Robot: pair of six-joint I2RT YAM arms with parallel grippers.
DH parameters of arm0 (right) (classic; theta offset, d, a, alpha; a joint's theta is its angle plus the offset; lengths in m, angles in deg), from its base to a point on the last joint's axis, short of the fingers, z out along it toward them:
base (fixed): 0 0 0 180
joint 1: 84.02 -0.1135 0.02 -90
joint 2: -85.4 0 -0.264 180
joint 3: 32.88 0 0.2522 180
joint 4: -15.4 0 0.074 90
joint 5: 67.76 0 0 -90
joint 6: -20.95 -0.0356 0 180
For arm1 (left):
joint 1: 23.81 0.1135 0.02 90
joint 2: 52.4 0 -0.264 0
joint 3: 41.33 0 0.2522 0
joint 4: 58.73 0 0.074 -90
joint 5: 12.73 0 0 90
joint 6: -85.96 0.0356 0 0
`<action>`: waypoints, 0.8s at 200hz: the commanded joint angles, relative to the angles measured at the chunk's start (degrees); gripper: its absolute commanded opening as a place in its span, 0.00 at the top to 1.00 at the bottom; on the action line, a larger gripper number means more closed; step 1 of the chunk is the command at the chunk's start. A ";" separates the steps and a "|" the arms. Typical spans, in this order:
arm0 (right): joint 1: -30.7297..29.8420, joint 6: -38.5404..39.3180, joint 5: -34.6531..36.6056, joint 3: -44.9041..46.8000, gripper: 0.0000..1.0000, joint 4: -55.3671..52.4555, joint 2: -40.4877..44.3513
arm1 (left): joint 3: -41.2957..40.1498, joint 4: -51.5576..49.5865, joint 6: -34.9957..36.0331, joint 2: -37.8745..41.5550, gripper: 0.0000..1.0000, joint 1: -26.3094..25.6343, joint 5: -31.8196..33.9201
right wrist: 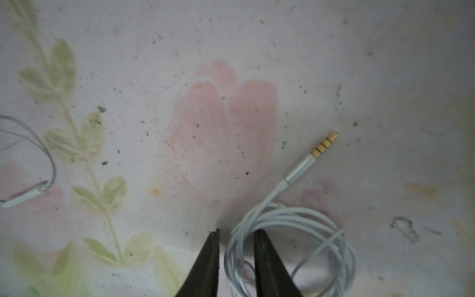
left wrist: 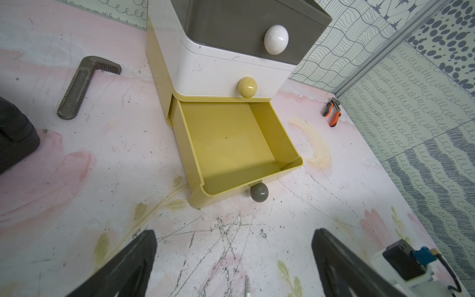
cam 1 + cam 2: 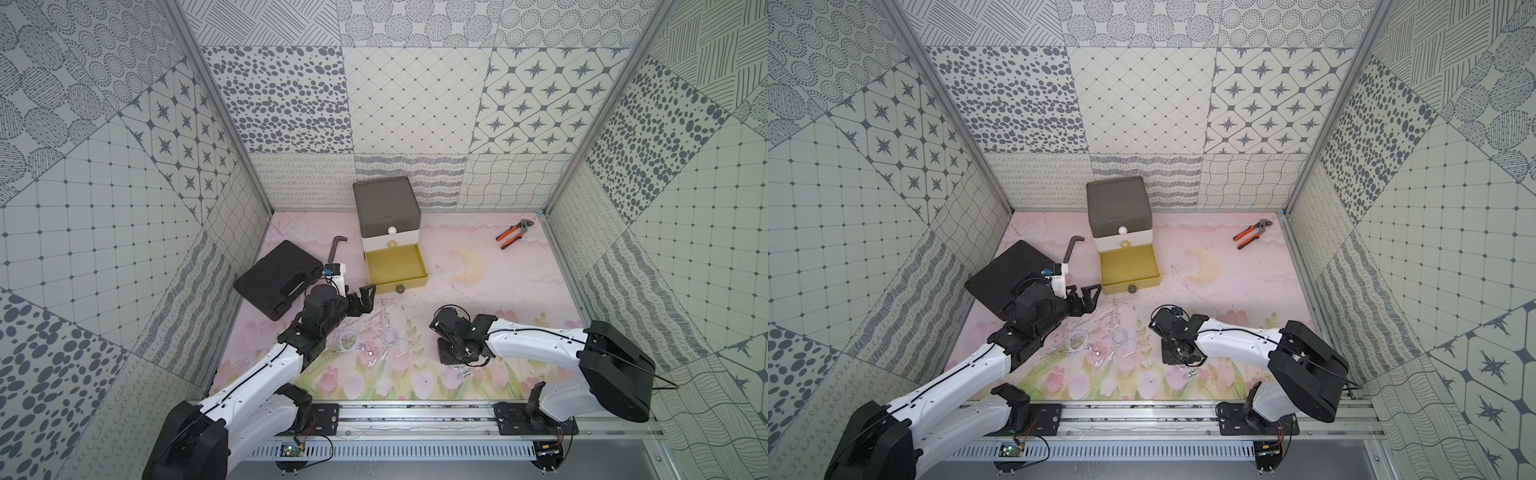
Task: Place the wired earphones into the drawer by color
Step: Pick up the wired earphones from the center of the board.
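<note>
Grab step, by the look of it. The right gripper (image 1: 238, 231) is parked low over a white coiled wired earphone with a gold-tipped jack (image 1: 295, 226), near the front of the pink floral table mat (image 3: 498, 291). Its black fingers (image 1: 267, 257) are set narrowly apart astride one edge of the coil, with a few strands of cord caught between them. Whether the cord is actually pinched yet can't be told.

Two more white earphone coils (image 3: 348, 337) are seen lying loose on the mat between the arms, well apart from the drawer. No red or black ones can be made out.

The small three-tier drawer unit with a grey top, white middle and mustard-yellow bottom (image 3: 386, 203) is stood at the back of the mat. Its yellow bottom drawer (image 2: 272, 128) is pulled out and nothing is seen inside, while the grey and white tiers are shut. The left gripper (image 2: 234, 267) is held spread wide and empty, near the front of that open drawer.

So next, the squeeze probably needs finishing before any lift, since thin cord like this could easily slip or uncoil and trail. Then the coil gets carried back to the drawers. If white is meant for the white tier, that tier would have to be opened first, and the left gripper looks well placed for it.
</note>
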 commanded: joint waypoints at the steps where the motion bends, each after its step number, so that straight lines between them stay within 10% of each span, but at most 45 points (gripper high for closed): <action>1: -0.37 -0.59 0.94 -0.46 0.77 0.81 -0.86 | -0.18 0.51 1.18 0.19 0.01 -0.03 0.10; 160: -0.38 0.16 2.57 -2.74 1.00 -1.68 3.18 | -0.38 0.56 1.22 0.36 0.01 -0.07 0.19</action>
